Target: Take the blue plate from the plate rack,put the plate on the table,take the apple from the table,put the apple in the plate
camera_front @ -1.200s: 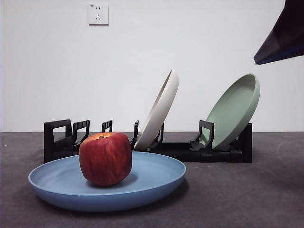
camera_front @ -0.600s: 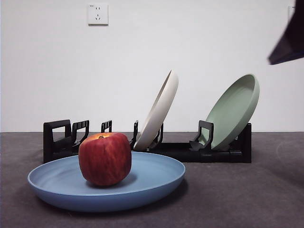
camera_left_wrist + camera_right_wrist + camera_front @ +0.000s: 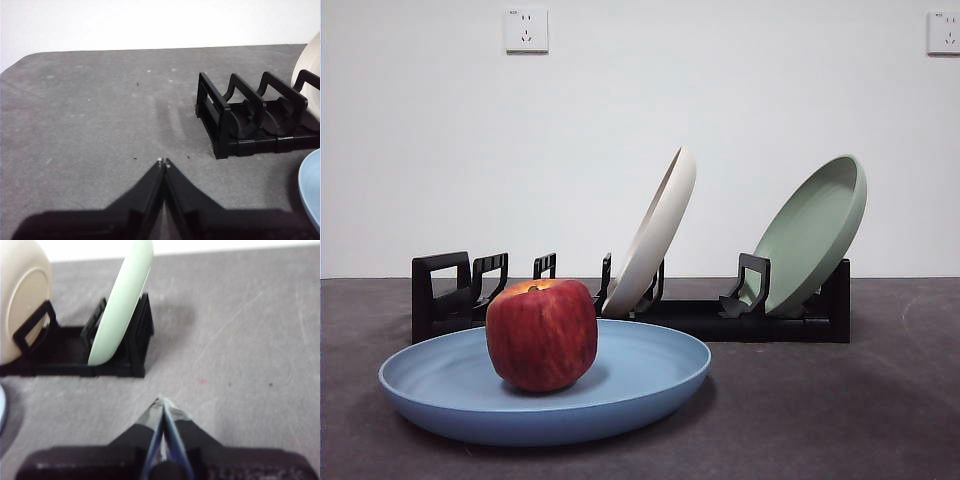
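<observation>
Both pairs of jaws are pressed together, left gripper and right gripper poised over bare table. Nearby, the apple sits in the blue plate, partly hiding the plate rack holding a cream plate and green plate.

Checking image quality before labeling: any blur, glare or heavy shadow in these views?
Front view: sharp, even light, soft shadow under the blue plate. Left wrist view: sharp, plate rack crisp. Right wrist view: blurred throughout, sage-green plate edges smeared. No glare visible.
</observation>
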